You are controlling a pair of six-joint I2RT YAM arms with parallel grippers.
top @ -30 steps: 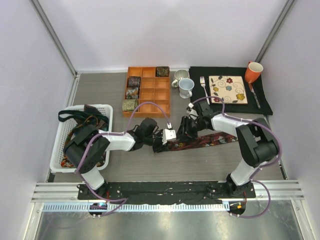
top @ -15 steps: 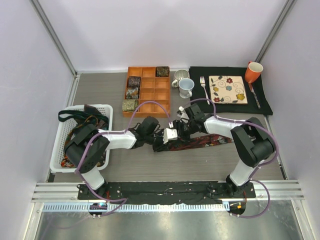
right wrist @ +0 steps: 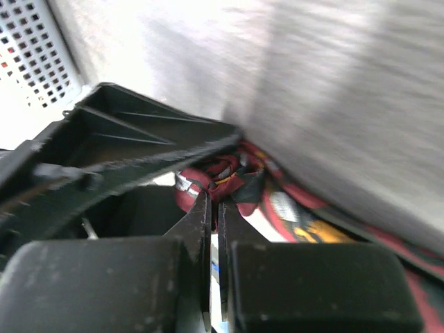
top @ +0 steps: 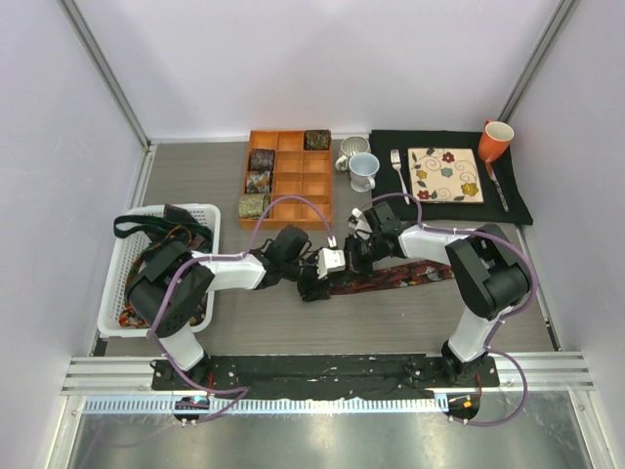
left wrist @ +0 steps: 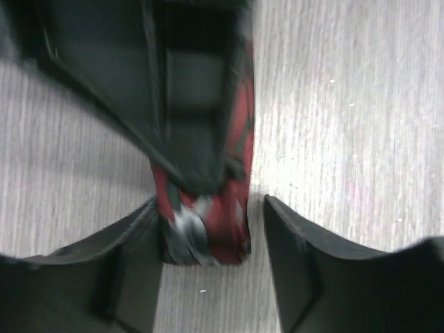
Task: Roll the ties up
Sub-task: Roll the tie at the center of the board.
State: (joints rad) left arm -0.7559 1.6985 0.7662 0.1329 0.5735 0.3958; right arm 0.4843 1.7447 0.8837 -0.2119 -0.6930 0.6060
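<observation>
A maroon patterned tie [top: 391, 277] lies flat on the table between my arms. My left gripper [top: 313, 286] is open astride its left end [left wrist: 208, 232], with the left finger [left wrist: 132, 243] against the cloth and the right finger [left wrist: 298, 243] apart from it. My right gripper [top: 345, 261] is shut on a fold of the same tie [right wrist: 222, 173], close to the left gripper. Several rolled ties [top: 258, 181] sit in the orange compartment tray [top: 301, 186]. More loose ties [top: 156, 259] lie in the white basket [top: 210, 213].
Two pale mugs [top: 361, 168] stand right of the tray. A black placemat [top: 518, 205] at the back right carries a fork [top: 396, 166], a flowered plate [top: 444, 175], a knife [top: 498, 191] and an orange mug [top: 495, 140].
My right gripper has moved left along the tie and closer to the left gripper. The tie's left end has bunched up between them.
</observation>
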